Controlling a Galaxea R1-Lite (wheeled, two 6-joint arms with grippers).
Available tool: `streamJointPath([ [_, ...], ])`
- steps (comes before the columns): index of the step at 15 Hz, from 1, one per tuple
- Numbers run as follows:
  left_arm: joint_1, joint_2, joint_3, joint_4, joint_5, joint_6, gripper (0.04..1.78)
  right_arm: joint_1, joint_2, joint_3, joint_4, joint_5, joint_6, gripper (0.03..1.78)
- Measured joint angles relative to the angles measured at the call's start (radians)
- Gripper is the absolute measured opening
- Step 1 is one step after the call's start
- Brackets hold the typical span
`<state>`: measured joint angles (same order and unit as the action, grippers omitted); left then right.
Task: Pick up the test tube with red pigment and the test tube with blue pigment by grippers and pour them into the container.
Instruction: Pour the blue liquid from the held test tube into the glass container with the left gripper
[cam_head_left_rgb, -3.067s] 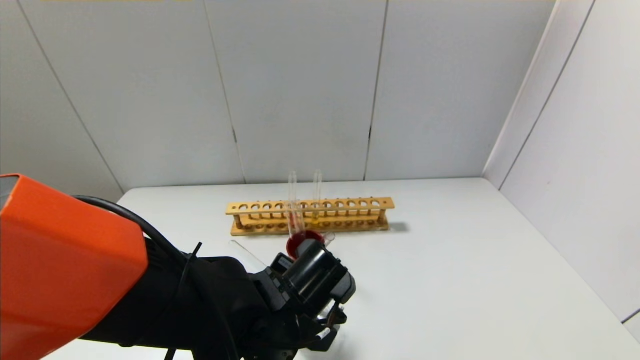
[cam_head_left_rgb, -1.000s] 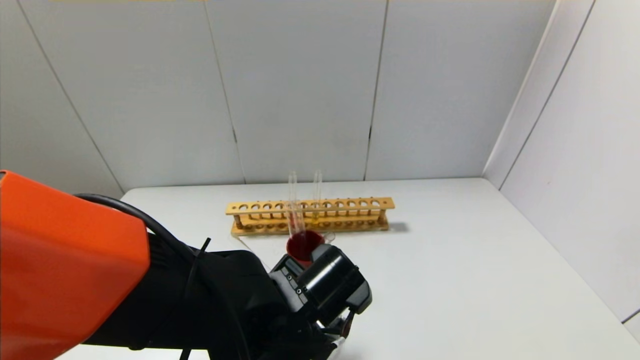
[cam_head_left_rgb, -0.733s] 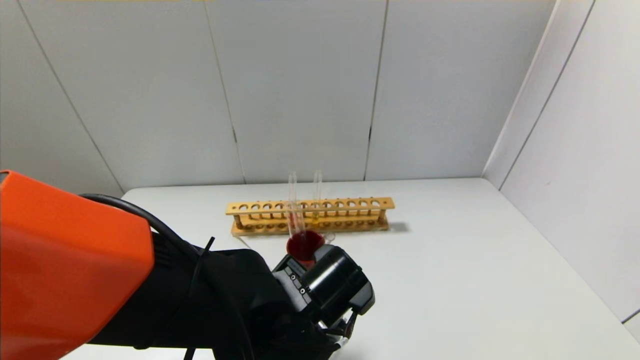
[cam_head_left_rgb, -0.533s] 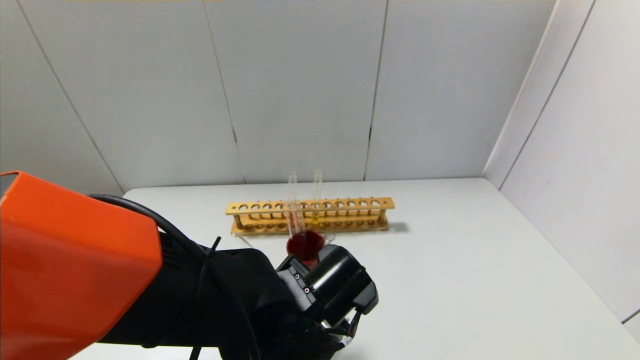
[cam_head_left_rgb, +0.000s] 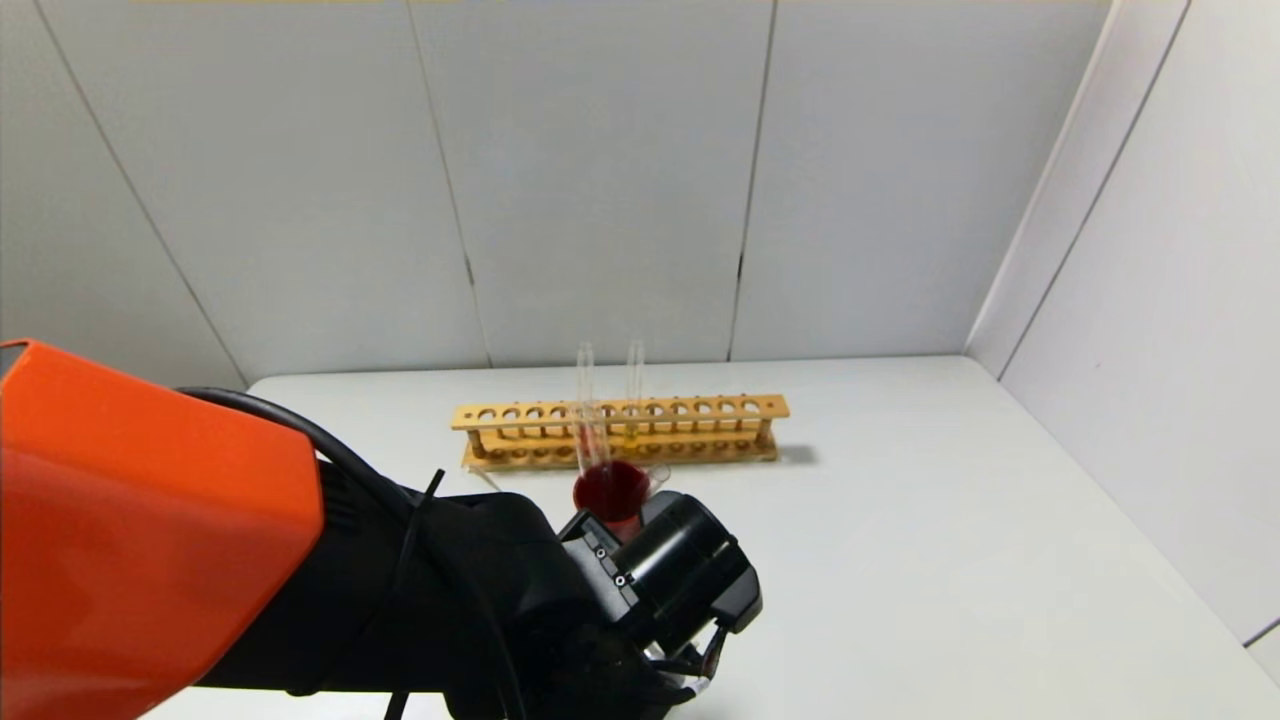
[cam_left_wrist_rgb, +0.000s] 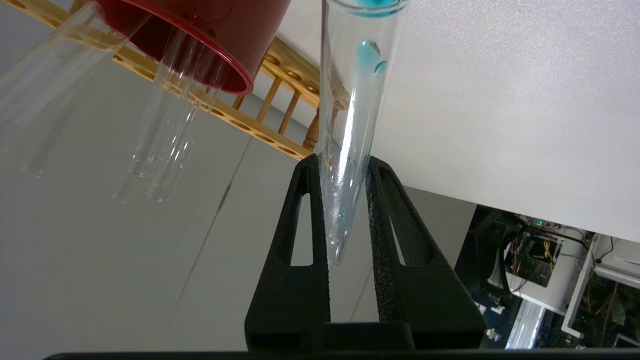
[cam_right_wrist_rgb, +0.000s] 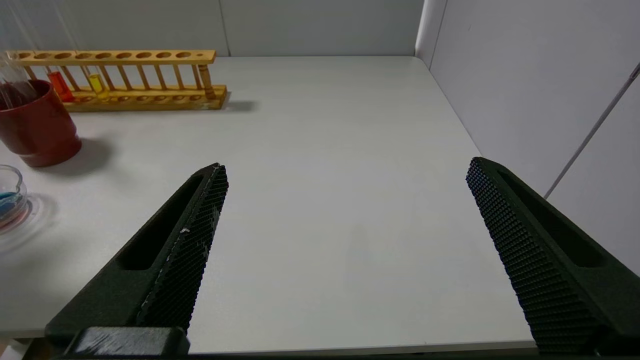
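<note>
The test tube with blue pigment (cam_left_wrist_rgb: 350, 125) sits clamped in the left gripper (cam_left_wrist_rgb: 345, 200) near the table's (cam_head_left_rgb: 900, 560) front edge, seemingly upended to drain into the container (cam_right_wrist_rgb: 10, 197), while the right gripper (cam_right_wrist_rgb: 345, 240) waits wide open, holding nothing.

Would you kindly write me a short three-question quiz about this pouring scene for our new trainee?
1. True or false: the right gripper is open and holds nothing.
2. Which colour are the drops in the test tube clamped by the left gripper? A) yellow B) blue C) red
3. Fill in: two tubes stand upright in the wooden ____.

Key: 1 true; 2 B; 3 rack.
</note>
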<state>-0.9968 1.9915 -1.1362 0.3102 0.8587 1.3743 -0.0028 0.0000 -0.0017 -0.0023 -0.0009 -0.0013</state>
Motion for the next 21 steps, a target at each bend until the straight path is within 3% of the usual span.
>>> streamJointPath([
  [13, -0.016, -0.025, -0.088, 0.188, 0.044, 0.002, 0.30, 0.000, 0.000, 0.000, 0.000, 0.000, 0.000, 1.74],
  [21, -0.028, -0.015, -0.108, 0.200, 0.051, -0.002, 0.30, 0.000, 0.000, 0.000, 0.000, 0.000, 0.000, 1.74],
])
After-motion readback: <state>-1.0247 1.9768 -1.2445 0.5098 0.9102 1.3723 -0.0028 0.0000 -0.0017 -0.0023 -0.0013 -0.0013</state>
